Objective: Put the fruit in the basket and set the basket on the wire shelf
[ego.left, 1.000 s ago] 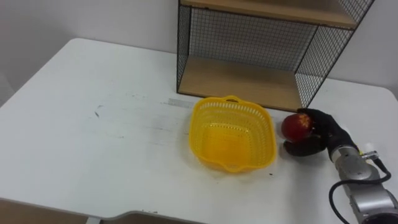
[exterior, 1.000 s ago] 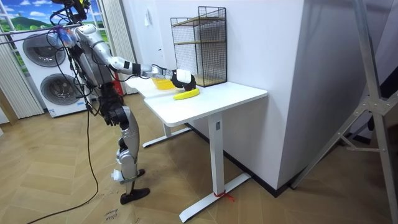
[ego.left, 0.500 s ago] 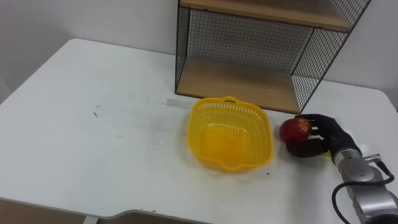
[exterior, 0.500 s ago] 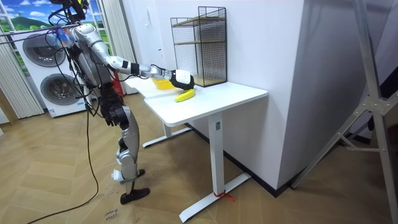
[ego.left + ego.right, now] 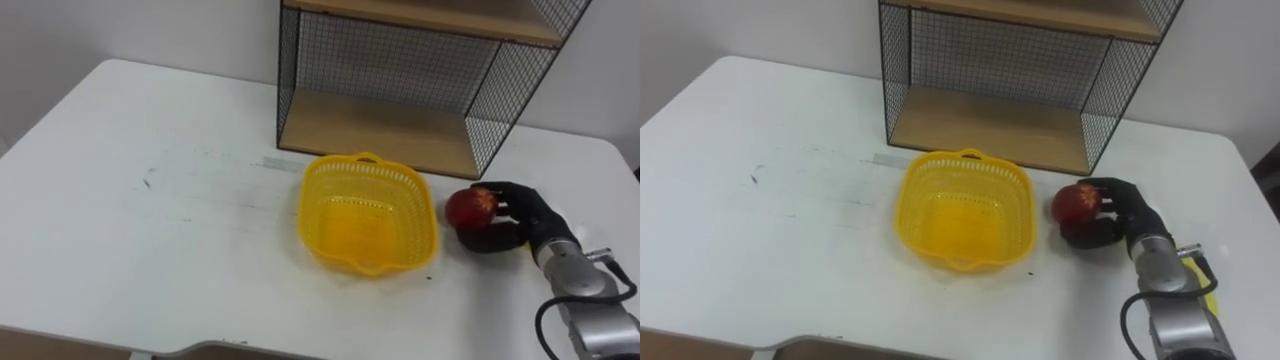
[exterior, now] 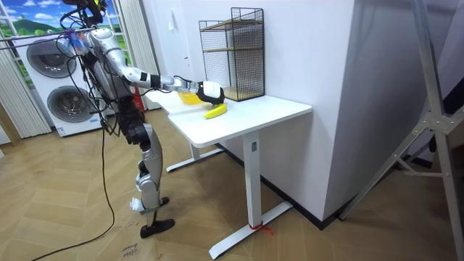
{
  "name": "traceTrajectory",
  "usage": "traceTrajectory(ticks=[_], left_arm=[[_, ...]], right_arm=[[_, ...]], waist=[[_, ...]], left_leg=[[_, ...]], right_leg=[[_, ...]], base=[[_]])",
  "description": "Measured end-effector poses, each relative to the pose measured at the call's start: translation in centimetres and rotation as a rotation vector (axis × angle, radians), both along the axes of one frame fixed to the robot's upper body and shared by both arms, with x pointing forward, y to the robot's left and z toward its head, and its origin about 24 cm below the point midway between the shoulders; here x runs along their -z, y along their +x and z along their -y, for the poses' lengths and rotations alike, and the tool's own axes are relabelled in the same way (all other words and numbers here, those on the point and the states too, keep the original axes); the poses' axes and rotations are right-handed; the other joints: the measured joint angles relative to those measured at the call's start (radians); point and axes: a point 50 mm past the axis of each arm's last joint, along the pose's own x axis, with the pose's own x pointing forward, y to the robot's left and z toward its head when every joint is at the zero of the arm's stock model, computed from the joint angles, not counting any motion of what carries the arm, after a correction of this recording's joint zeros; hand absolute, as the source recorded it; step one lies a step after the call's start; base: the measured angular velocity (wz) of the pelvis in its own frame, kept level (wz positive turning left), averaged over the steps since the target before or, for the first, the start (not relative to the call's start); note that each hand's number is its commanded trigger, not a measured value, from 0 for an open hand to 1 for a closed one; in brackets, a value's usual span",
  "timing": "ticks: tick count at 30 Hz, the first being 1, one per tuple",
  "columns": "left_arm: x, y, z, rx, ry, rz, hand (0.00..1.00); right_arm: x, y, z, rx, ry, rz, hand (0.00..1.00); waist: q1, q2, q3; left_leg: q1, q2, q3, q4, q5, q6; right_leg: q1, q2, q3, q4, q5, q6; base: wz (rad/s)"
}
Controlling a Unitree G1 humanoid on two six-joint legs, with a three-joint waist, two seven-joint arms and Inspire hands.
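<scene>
While the fruit sits in the grasp, the relation that matters is basket vs. hand.

Left eye view: the right hand (image 5: 518, 220) has its dark fingers curled round a red apple (image 5: 470, 208), thumb underneath, apple on the side toward the robot's left. The yellow basket (image 5: 366, 161) stands empty on the white table (image 5: 150, 200), just left of the apple and separated from it by a narrow gap. Its right rim is the edge closest to the hand. The wire shelf (image 5: 380, 128) stands directly behind the basket, lower board bare.

Room view: the robot stands at the table's edge, right arm stretched fwd over the top. Hand w/ apple is low beside a banana (image 6: 215, 111), which lies flat on the table.

Right eye view: same layout. Apple is level w/ the basket's mid-depth, so no fwd/back offset is apparent.

Judgement: the next move is a short sideways carry to the robot's left, up over the right rim, then release. Rim clearance is the main risk, since a low pass could nudge the light basket. The banana remains to be loaded, and the right hand is to the robot's left of it.
</scene>
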Motion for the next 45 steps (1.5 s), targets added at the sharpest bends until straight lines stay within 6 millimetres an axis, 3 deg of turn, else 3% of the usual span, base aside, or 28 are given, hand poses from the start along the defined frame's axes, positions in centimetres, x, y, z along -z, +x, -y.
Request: traceTrajectory(ticks=[4, 11, 25, 34, 45], left_arm=[[0.1, 0.4, 0.1, 0.003, 0.002, 0.014, 0.00], [0.3, -0.4, 0.4, 0.000, 0.024, -0.008, 0.00], [0.4, -0.3, 0.7, 0.009, 0.025, 0.012, 0.00], [0.4, 0.4, 0.7, 0.021, 0.035, 0.044, 0.00], [0.5, 1.3, 1.1, 0.060, 0.030, 0.052, 0.00]], right_arm=[[-0.9, -0.4, -0.6, -0.020, 0.025, 0.053, 1.00], [-2.9, 0.2, -1.4, -0.031, 0.044, 0.161, 1.00], [-8.0, 0.8, -3.4, -0.093, 0.104, 0.403, 1.00], [-9.2, 0.8, -4.7, -0.134, 0.146, 0.469, 1.00], [-8.7, 0.5, -6.7, -0.314, 0.097, 0.384, 1.00]], waist=[[-0.001, 0.009, 0.0034], [-0.026, 0.027, 0.0025], [-0.051, 0.038, -0.0056], [-0.052, 0.035, -0.0040], [-0.039, 0.015, -0.0068]], left_leg=[[0.003, 0.002, 0.008, -0.011, 0.000, 0.000], [0.004, 0.003, 0.015, -0.014, 0.000, 0.000], [-0.001, 0.003, 0.025, -0.012, 0.000, 0.001], [0.000, 0.004, 0.028, -0.012, 0.000, 0.001], [-0.019, 0.004, 0.029, -0.011, 0.000, 0.001]], right_leg=[[-0.002, 0.000, 0.006, 0.001, 0.000, 0.000], [-0.004, -0.001, 0.014, 0.005, 0.000, 0.000], [-0.016, -0.001, 0.026, 0.010, 0.000, 0.000], [-0.017, -0.001, 0.027, 0.010, 0.000, 0.001], [-0.041, -0.001, 0.029, 0.015, 0.003, 0.001]], base=[[-0.05], [-0.03], [-0.02], [0.00], [0.00]])
